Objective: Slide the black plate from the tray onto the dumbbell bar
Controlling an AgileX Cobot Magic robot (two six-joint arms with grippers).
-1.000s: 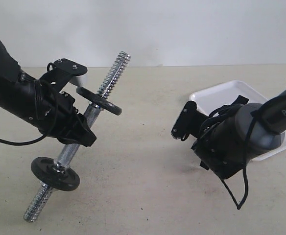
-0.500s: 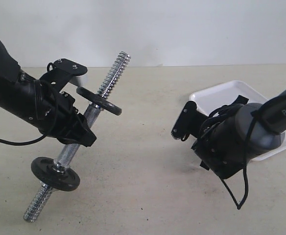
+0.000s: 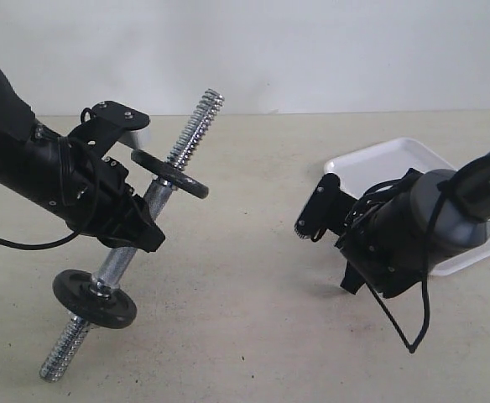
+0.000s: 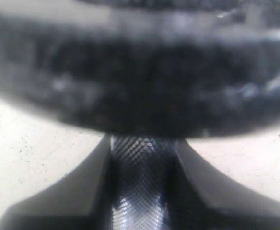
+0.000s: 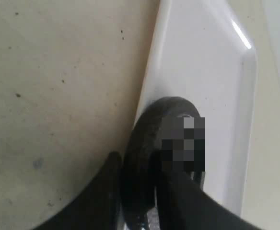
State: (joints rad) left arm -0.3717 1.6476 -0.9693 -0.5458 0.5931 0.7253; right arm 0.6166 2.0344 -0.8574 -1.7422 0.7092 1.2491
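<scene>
My left gripper (image 3: pixel 142 228) is shut on the knurled middle of the dumbbell bar (image 3: pixel 159 195) and holds it slanted above the table. In the left wrist view the bar (image 4: pixel 141 165) lies between the fingers, under a blurred black disc (image 4: pixel 140 91). One black disc (image 3: pixel 169 173) sits on the bar's upper half. Another (image 3: pixel 94 299) sits lower, with a chrome nut. In the right wrist view my right gripper (image 5: pixel 140 170) is shut on the black plate (image 5: pixel 147 132), which stands on edge at the rim of the white tray (image 5: pixel 197 62). In the exterior view the right wrist hides the plate.
The white tray (image 3: pixel 392 159) lies at the right, partly behind my right arm (image 3: pixel 421 220). A black cable hangs from that arm toward the tabletop. The bar's threaded ends stick out toward the back wall and toward the front left of the table.
My right gripper has shut on the black plate and its wrist has turned slightly. The left arm and the bar have not moved.
</scene>
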